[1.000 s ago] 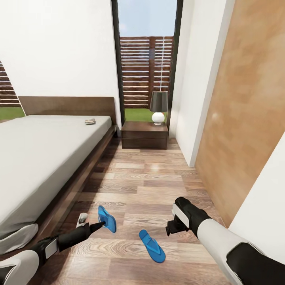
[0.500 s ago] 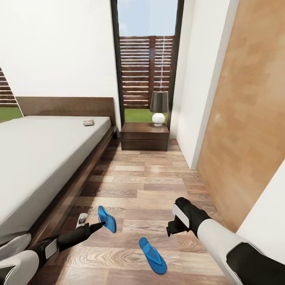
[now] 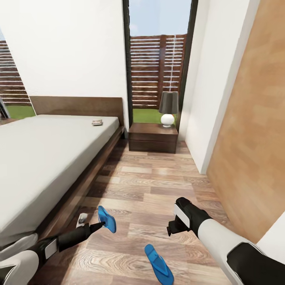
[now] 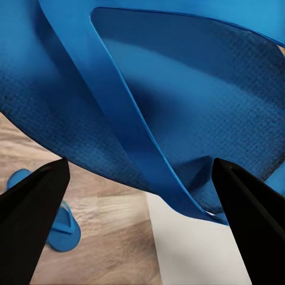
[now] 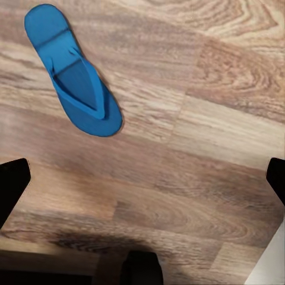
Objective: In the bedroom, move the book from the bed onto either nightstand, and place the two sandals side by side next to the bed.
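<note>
Sandal (image 3: 107, 219) clamped in left gripper (image 3: 101, 224), held off the floor (image 3: 158, 186) just beside the near end of the bed (image 3: 51, 158) frame. Strap seen close up between the dark fingertips (image 4: 32, 208) in left wrist view, so grip looks to be on the strap. Second sandal (image 3: 158, 264) flat on the floor, near-right of the held one, well apart from it. Right gripper (image 3: 172, 228) empty, fingers spread, hovering above bare planks.

Judged step: placing the held sandal next to the bed. To do well:
- lower until sole meets floor before releasing; strap grip likely lets it swing, so slow and level
- set it parallel to bed frame, close beside but not under the overhang
- leave room on the right side for the mate
- then fetch second sandal with right arm; approach from above, pinch strap, align toes same way

Book (image 3: 97, 122) on far part of mattress near headboard, not yet moved. Nightstand (image 3: 153, 137) with lamp (image 3: 168, 107) at far end by the window, top mostly free beside lamp.

View differences:
- head view gives layout: bed left, nightstand far, both sandals and both arms
- left wrist view gives grip detail, plus the other sandal (image 4: 59, 222) small on the floor past the held one; head view cannot resolve contact
- right wrist view looks straight down on the loose sandal (image 5: 74, 77), showing orientation and strap clearly, diagonal to the planks
</note>
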